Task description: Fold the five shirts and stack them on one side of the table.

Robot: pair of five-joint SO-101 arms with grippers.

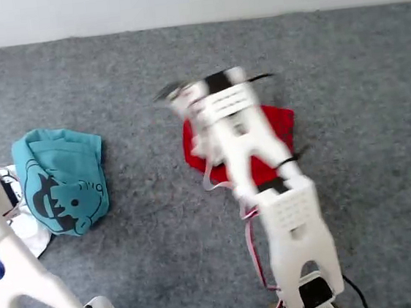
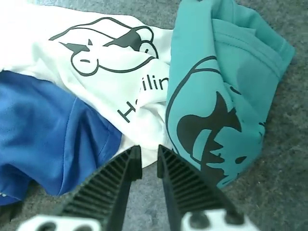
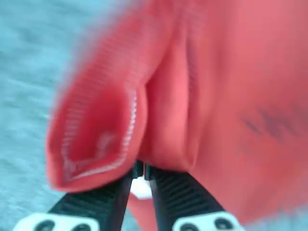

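A: What is the right gripper (image 3: 141, 174) doing?
B: It is pinching tightly a fold of the red shirt (image 3: 216, 96), near the middle of the table (image 1: 163, 239).
A: And the left gripper (image 2: 149, 163)?
B: It is hanging slightly open and empty over the white shirt (image 2: 96, 48) edge, between the blue shirt (image 2: 43, 134) and the teal shirt (image 2: 226, 86).

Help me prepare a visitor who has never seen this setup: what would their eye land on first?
The red shirt in the middle of the table stands out first, a fold of it pinched in the right pincer. Next comes the teal shirt on the left arm's side, lying partly over a white shirt beside a blue shirt, with the left pincer above them.
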